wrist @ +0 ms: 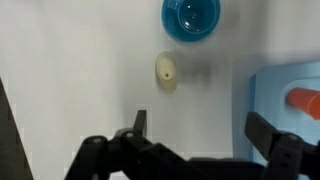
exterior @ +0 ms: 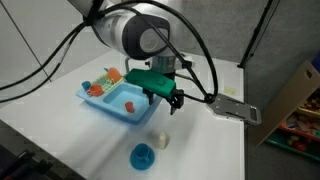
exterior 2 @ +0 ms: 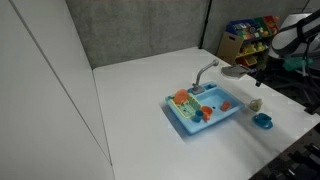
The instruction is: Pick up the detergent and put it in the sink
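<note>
Cream-white, the tiny plastic detergent bottle (wrist: 167,71) sat on the white surface (wrist: 60,60) ahead of the black end effector (wrist: 195,122), its fingers spread apart and empty, the light-blue rectangular plastic toy sink (wrist: 272,92) beside it.

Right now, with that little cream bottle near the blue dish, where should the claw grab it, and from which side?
Probably the body of the detergent, just below its top, coming down from above. It seems to stand upright, apart from the blue dish and the sink, with bare table either side, so the open gripper can straddle its narrow width.
</note>
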`<state>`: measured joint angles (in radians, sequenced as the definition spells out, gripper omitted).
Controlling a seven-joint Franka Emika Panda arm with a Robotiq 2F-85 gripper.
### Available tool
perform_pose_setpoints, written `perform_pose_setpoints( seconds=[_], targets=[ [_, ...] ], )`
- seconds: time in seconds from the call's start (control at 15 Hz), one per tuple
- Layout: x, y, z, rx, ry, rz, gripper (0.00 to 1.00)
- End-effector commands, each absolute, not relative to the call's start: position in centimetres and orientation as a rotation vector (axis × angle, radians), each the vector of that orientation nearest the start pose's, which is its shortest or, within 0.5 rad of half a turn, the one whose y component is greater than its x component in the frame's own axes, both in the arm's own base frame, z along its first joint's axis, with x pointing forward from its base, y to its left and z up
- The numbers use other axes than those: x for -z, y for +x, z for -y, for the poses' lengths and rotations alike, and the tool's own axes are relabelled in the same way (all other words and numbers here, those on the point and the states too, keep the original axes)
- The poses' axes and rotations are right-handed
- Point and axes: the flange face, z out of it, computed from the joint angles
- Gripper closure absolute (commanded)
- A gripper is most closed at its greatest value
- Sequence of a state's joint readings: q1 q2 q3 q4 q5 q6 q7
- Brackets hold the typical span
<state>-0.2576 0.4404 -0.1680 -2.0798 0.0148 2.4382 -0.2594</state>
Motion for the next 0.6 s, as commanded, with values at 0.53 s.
perform_pose_setpoints(
  seconds=[0.53],
  targets=[
    [-13.2,54.5,25.6,-0.298,-3.201,-0.169,0.00]
  ],
)
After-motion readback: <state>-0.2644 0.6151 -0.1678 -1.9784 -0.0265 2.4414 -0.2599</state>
